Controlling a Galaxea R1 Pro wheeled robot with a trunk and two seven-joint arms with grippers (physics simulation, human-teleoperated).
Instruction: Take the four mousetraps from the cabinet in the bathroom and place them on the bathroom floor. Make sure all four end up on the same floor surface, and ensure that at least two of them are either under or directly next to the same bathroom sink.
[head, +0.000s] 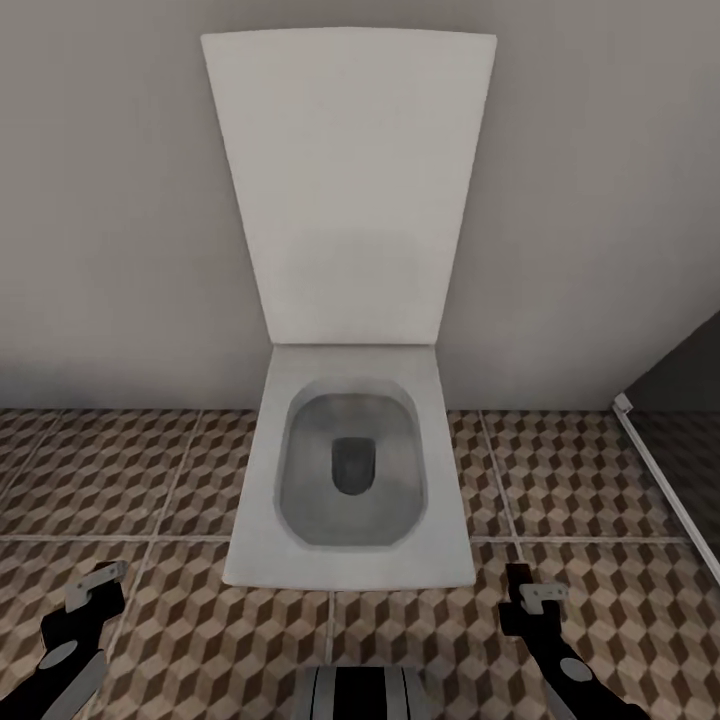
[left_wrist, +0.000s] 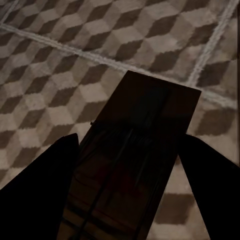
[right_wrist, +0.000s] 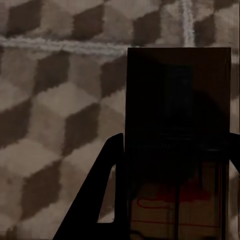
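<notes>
In the left wrist view my left gripper (left_wrist: 129, 140) is shut on a mousetrap (left_wrist: 155, 105), a dark brown board with a wire spring bar, held over the bathroom floor (left_wrist: 60, 75). In the right wrist view my right gripper (right_wrist: 175, 142) is shut on a second mousetrap (right_wrist: 175, 90) with red markings, above the cube-patterned tiles (right_wrist: 55, 115). The head view has the left gripper (head: 95, 590) low at the left and the right gripper (head: 530, 595) low at the right, both over the bathroom floor (head: 150, 470). The cabinet and the sink are out of view.
A white square toilet (head: 350, 480) with its lid raised stands straight ahead against the beige wall, between the two grippers. At the right a white rail (head: 660, 480) borders a dark grey shower area (head: 685, 390). Patterned tiles lie on either side of the toilet.
</notes>
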